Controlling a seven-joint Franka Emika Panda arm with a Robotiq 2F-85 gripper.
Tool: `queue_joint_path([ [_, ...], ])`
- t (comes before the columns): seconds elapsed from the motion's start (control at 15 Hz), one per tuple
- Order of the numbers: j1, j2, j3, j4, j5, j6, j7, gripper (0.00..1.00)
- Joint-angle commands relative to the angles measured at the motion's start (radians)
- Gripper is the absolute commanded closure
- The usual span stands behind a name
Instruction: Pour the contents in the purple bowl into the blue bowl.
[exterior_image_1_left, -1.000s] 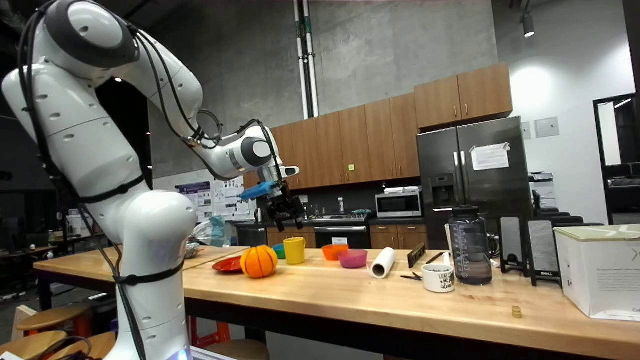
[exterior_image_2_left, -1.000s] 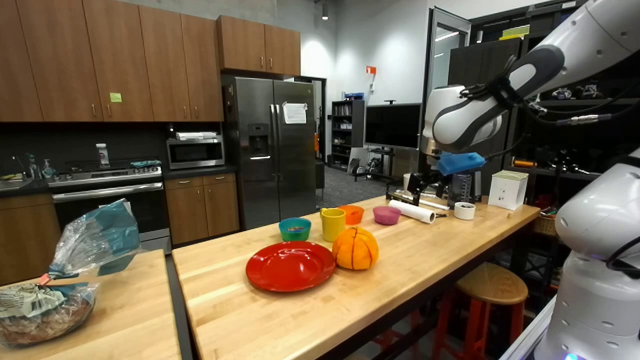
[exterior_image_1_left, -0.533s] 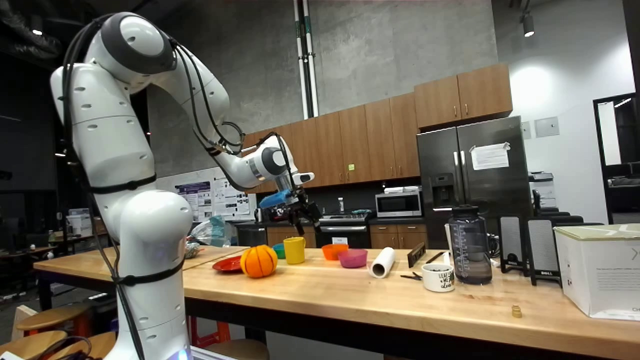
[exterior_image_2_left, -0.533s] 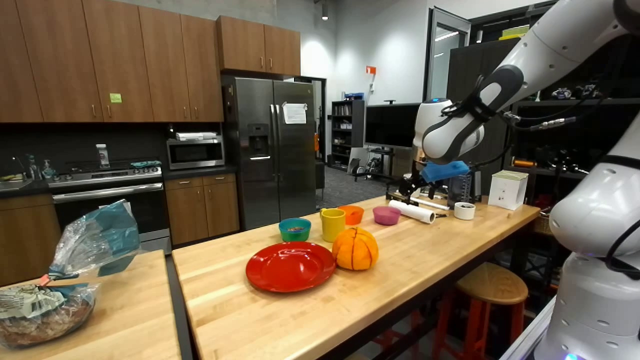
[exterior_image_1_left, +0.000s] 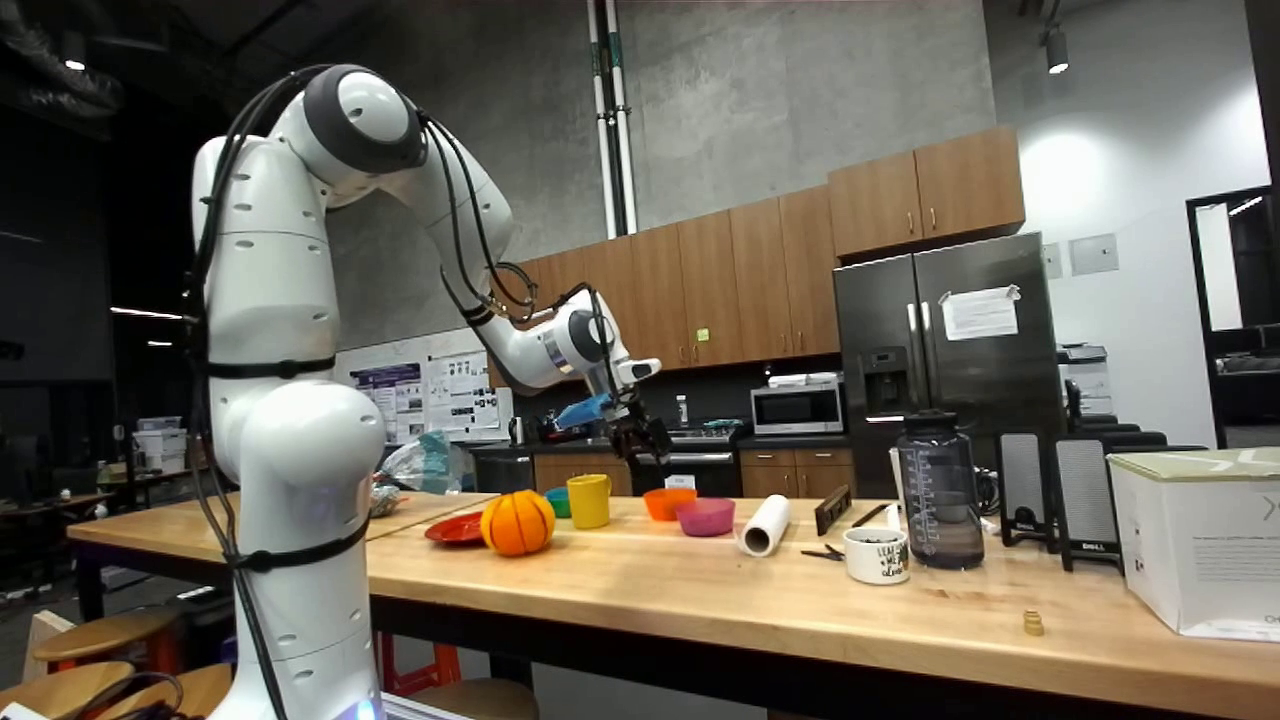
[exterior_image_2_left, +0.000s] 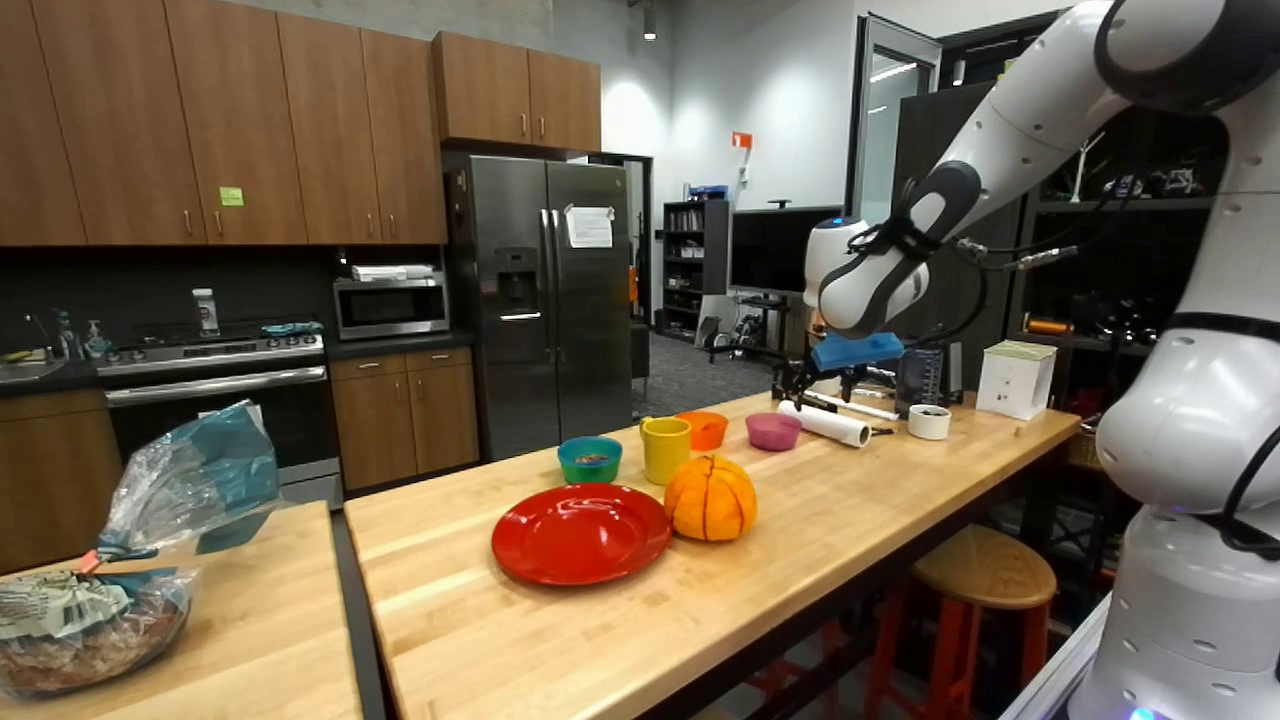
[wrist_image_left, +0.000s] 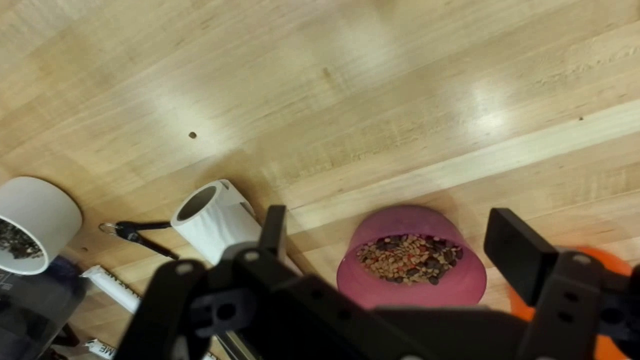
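Wrist view shows the claw (wrist_image_left: 392, 235) spread wide with nothing in it, up above the worktop (wrist_image_left: 350, 115). Past its fingers (wrist_image_left: 520, 255), and seen between them, the purple bowl (wrist_image_left: 410, 295) stands upright, with lots of little bits (wrist_image_left: 405, 257) inside. My guess is that the job now is to grab it. Come down slowly and gently (I can't tell if the whole bowl fits, so pinching one side of the rim may be safer). Watch the white roll (wrist_image_left: 220, 215) near one finger and the orange bowl (wrist_image_left: 607, 261) near the other, since a bump could spill the little bits. In an exterior view, the blue-green bowl (exterior_image_2_left: 590, 470), likely the blue one meant, sits just beside the yellow cup (exterior_image_2_left: 666, 452). Lift high, keep level, and tip only over that bowl.
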Motion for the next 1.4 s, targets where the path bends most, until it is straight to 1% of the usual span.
queue_joint_path([
  [0.0,0.040,0.113,-0.060,0.118,0.002,-0.016,0.038,0.00],
  [0.2,0.069,0.181,-0.106,0.191,0.046,-0.028,0.024,0.00],
  [0.53,0.102,0.281,-0.162,0.298,0.155,-0.053,0.002,0.00],
  [0.8,0.117,0.348,-0.189,0.363,0.237,-0.072,-0.010,0.00],
  [1.07,0.123,0.399,-0.203,0.401,0.296,-0.082,-0.028,0.00],
  [1.33,0.133,0.425,-0.211,0.431,0.332,-0.103,-0.026,0.00],
])
